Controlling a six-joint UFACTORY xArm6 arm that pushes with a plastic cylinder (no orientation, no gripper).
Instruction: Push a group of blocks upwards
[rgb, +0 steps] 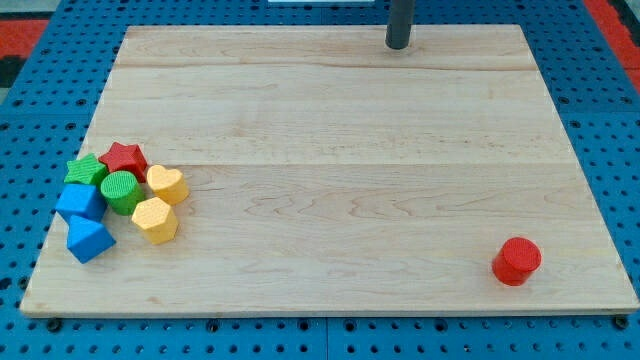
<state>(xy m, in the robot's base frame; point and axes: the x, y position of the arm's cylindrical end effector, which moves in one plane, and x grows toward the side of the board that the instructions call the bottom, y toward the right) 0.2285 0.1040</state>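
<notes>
A cluster of blocks sits near the board's left edge: a red star (124, 158), a green star (86, 171), a green cylinder (121, 192), a yellow heart (167, 184), a yellow hexagon (155, 219), a blue cube (80, 202) and a blue angular block (89, 239). They touch one another. A red cylinder (516, 260) stands alone at the view's lower right. My tip (398, 45) is at the view's top, right of centre, far from every block.
The wooden board (330, 120) lies on a blue pegboard table (30, 110). Red surfaces show at the view's top corners.
</notes>
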